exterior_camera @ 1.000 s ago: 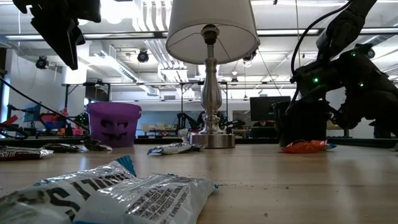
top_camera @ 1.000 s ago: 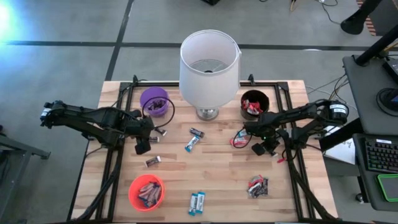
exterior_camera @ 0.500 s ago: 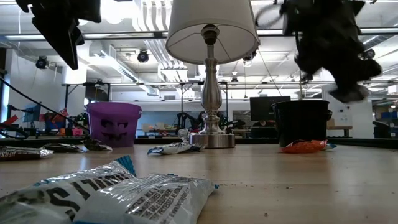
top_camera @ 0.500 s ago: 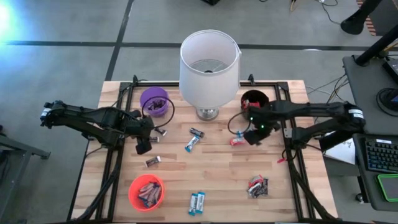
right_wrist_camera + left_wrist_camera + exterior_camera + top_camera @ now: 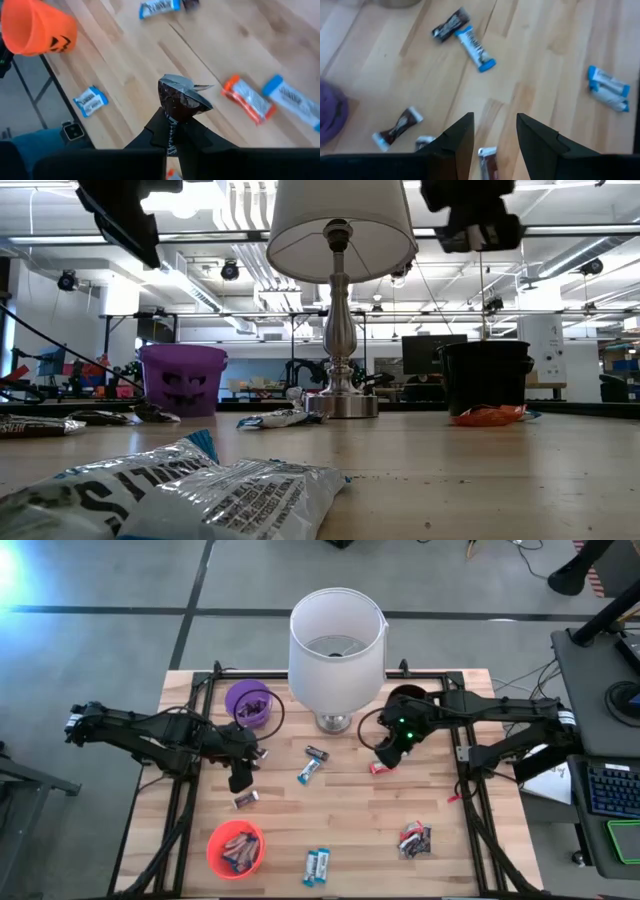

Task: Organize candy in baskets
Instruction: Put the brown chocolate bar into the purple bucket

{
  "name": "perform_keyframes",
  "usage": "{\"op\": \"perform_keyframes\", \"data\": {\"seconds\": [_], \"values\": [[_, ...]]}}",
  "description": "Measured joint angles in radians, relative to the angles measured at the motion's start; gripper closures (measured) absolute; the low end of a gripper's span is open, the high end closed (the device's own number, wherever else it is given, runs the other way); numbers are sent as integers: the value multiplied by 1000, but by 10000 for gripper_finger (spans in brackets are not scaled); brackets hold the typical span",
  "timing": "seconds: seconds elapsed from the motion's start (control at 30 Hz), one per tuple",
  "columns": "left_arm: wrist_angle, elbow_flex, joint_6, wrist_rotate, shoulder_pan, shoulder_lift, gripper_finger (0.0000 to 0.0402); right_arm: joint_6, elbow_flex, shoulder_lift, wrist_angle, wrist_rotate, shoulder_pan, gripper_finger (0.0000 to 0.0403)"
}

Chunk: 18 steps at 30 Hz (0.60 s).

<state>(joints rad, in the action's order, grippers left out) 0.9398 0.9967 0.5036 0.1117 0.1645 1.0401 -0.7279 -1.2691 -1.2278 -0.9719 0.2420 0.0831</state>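
My right gripper (image 5: pixel 384 757) hangs well above the table between the lamp and the black basket (image 5: pixel 412 698), shut on a dark brown candy (image 5: pixel 181 98). My left gripper (image 5: pixel 240 782) stands open above the table's left half, nothing between its fingers. A dark candy (image 5: pixel 488 161) lies on the table under it. The purple basket (image 5: pixel 247 703) stands at the far left, the orange basket (image 5: pixel 236 848) at the near left with candy in it. Loose candy lies flat on the wood: a dark one (image 5: pixel 317 752), a blue one (image 5: pixel 309 771), a red one (image 5: pixel 378 768). My right gripper pinches the dark candy by one end (image 5: pixel 173 113) between its two shut fingers. The fingers slant down and the bar sticks out past the fingertips. Its silver crimped end (image 5: pixel 183 82) stands free, and the bar is lifted clear of the table.
A tall lamp with a big white shade (image 5: pixel 336 638) stands at the table's far middle. A pair of blue candy (image 5: pixel 316 866) lies at the near edge, a red and dark heap (image 5: pixel 414 838) at the near right. Another dark candy (image 5: pixel 246 799) lies near my left gripper.
My right gripper has risen from the table by the red candy and gone toward the table's left, toward the lamp, staying shut. My left gripper has tipped a little toward level and stays open.
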Motion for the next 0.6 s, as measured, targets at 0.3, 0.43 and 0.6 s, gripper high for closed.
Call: {"op": "perform_keyframes", "data": {"seconds": [0.3,0.43,0.6], "values": [[-26,96,-9,-67,-1,0,272,98,-201,-190,46,-9,-43,390],[-23,193,-25,-156,-1,7,259,124,-296,-280,42,-9,-75,390],[-24,313,-116,-175,-1,34,228,187,-415,-369,82,-15,-123,390]]}}
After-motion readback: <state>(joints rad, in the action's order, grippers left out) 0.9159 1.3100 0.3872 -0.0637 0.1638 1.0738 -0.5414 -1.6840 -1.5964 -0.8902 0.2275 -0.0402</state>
